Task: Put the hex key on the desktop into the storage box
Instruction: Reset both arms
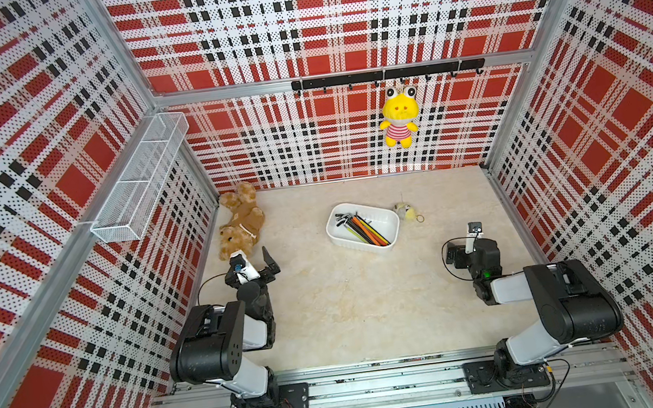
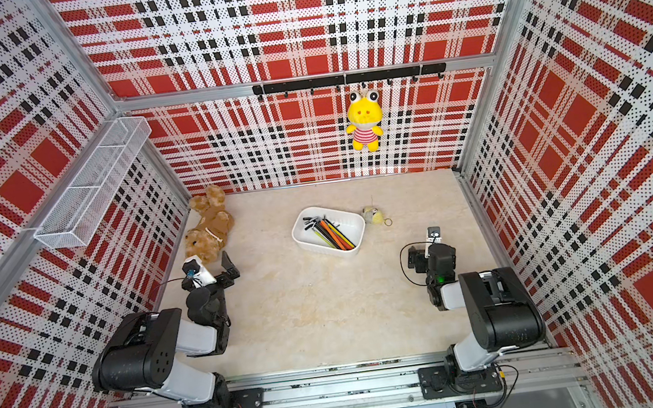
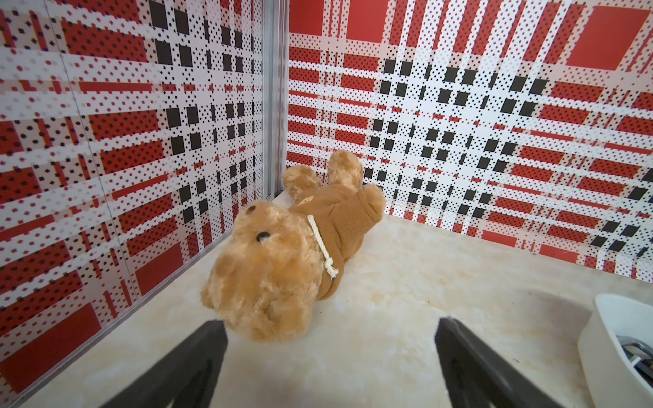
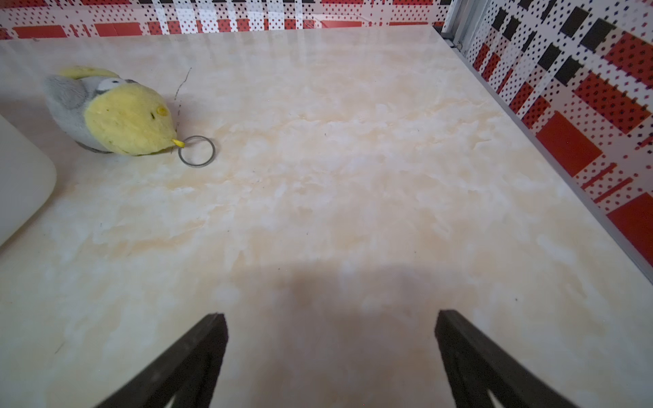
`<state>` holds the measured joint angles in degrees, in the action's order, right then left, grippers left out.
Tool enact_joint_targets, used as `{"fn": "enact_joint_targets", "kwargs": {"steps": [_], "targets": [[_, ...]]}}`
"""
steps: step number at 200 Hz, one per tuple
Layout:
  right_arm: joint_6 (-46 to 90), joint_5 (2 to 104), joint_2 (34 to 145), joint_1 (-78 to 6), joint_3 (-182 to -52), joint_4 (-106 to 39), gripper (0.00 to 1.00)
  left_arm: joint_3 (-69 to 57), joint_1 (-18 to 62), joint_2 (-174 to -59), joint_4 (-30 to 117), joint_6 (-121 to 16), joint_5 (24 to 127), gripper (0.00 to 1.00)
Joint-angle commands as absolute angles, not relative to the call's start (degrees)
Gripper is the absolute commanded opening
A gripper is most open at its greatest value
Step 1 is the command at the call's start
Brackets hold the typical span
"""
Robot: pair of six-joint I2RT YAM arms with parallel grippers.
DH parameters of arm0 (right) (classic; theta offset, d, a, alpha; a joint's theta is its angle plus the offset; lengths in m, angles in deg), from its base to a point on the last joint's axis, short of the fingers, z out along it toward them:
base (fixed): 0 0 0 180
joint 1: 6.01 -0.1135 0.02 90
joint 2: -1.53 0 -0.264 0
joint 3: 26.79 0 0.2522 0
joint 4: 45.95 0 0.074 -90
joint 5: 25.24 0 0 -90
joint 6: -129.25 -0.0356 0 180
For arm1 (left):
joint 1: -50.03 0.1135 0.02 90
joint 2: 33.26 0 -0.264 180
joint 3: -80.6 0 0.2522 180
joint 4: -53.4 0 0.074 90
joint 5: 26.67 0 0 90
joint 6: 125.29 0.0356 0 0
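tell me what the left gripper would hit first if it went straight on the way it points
Most likely the teddy bear: it lies just ahead of the left gripper, its head close to one of the open jaws, though exact depth is unclear.

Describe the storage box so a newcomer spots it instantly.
Start at the beige marble desktop ringed by plaid walls. Near its far middle sits the storage box, a shallow white tub with rounded corners. It alone holds black and coloured hex keys, with a small yellow-grey plush bird just beside it.
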<state>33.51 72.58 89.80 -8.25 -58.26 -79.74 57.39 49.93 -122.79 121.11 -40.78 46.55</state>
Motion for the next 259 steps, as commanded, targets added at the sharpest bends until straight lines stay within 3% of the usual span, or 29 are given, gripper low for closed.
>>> {"fn": "enact_joint_targets", "kwargs": {"steps": [1, 259], "targets": [[36.1, 72.0, 90.0, -8.2, -58.5, -92.5, 1.0, 56.6, 49.4, -123.3, 122.3, -40.1, 46.0, 0.99], [36.1, 71.9, 89.9, -8.3, -58.5, -92.5, 1.0, 55.0, 47.3, -123.4, 119.7, -37.8, 43.4, 0.99]]}}
